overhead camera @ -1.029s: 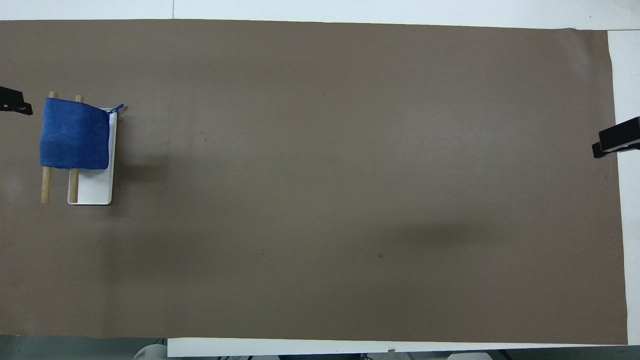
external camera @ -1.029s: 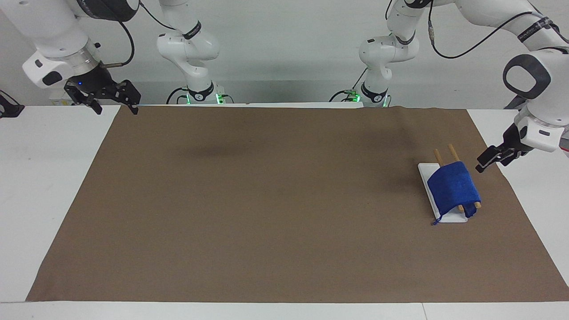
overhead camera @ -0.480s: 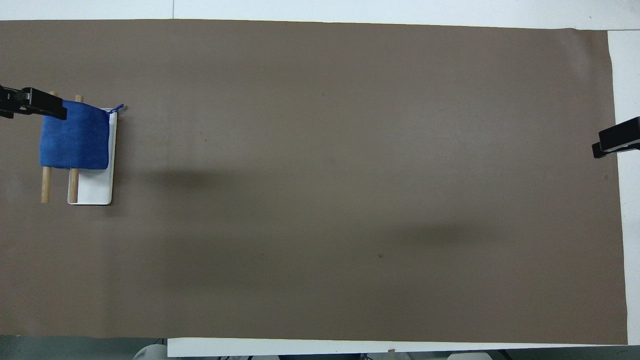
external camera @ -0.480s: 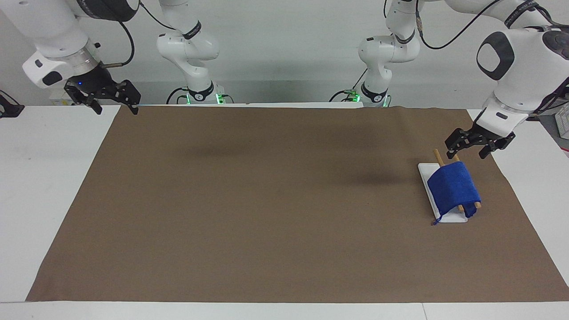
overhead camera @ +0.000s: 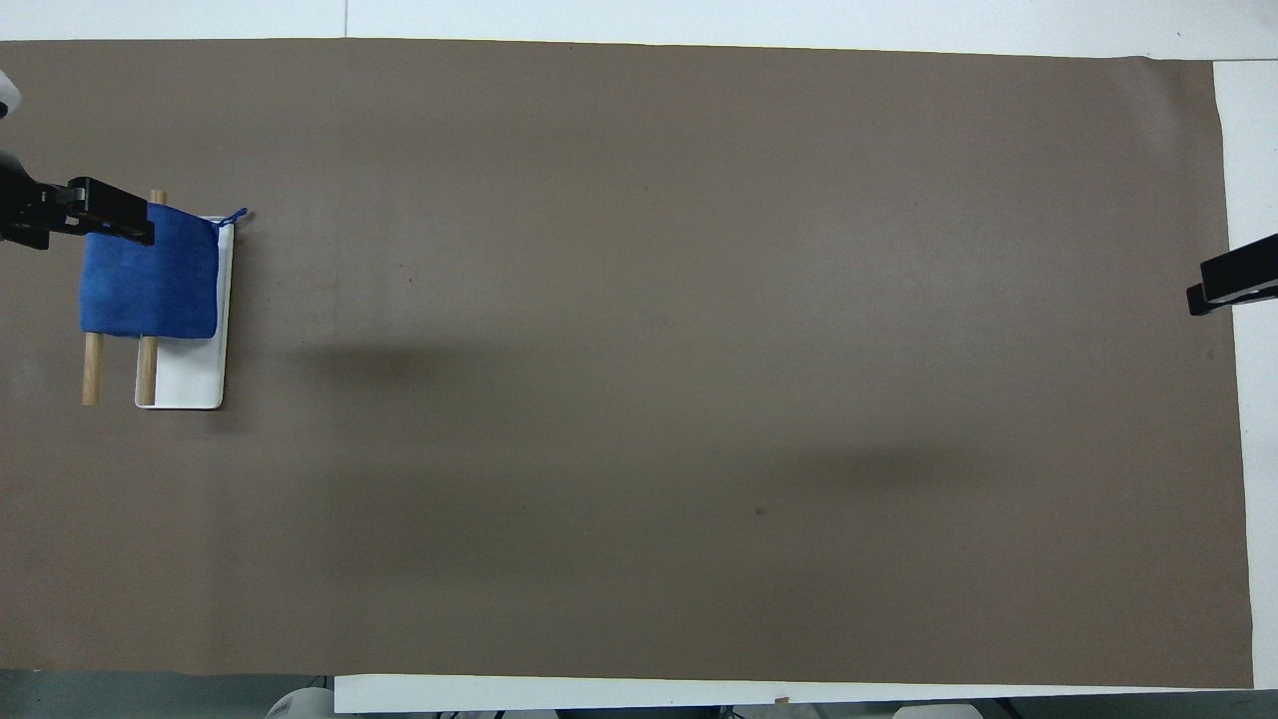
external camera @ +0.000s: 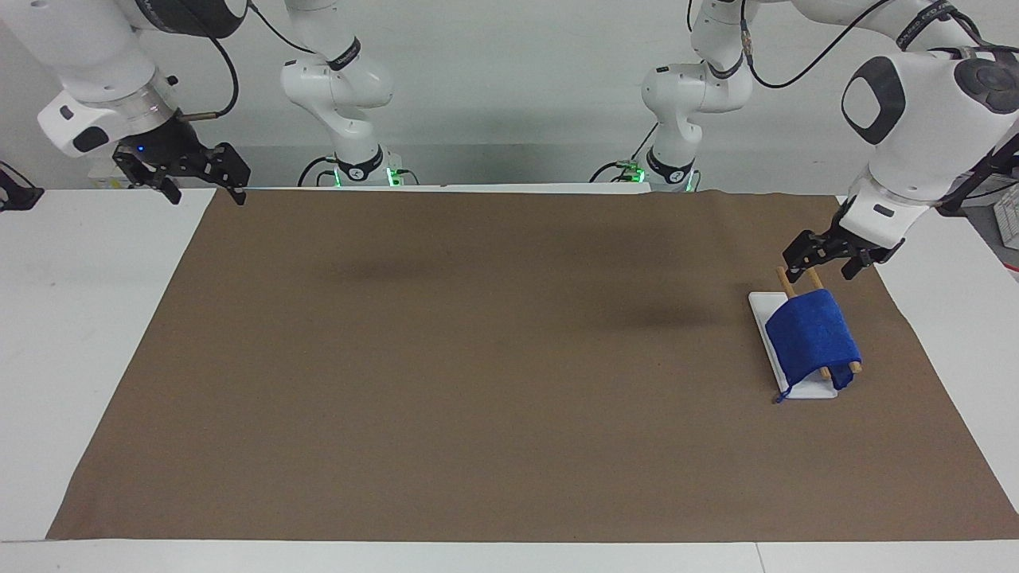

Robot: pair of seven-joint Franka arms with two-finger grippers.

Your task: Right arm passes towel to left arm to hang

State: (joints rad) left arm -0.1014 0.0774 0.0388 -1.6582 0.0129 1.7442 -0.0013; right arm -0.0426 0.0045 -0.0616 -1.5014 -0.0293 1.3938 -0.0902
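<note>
Low at the right of the facing view, the towel [external camera: 814, 334] lies draped over the two wooden rods [external camera: 804, 277] of the white rack [external camera: 766, 328] on the table [external camera: 478, 358]. Just above it the left gripper [external camera: 820, 260] hovers, fingers spread, holding nothing. Upper left, the right gripper [external camera: 181, 177] waits, fingers apart, empty.

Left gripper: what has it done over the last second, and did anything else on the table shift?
The left gripper swung in from the left arm's end of the table to hang above the two wooden rods of the white rack, empty. The bright blue folded towel stayed draped over the rods; the right gripper kept waiting, open.
</note>
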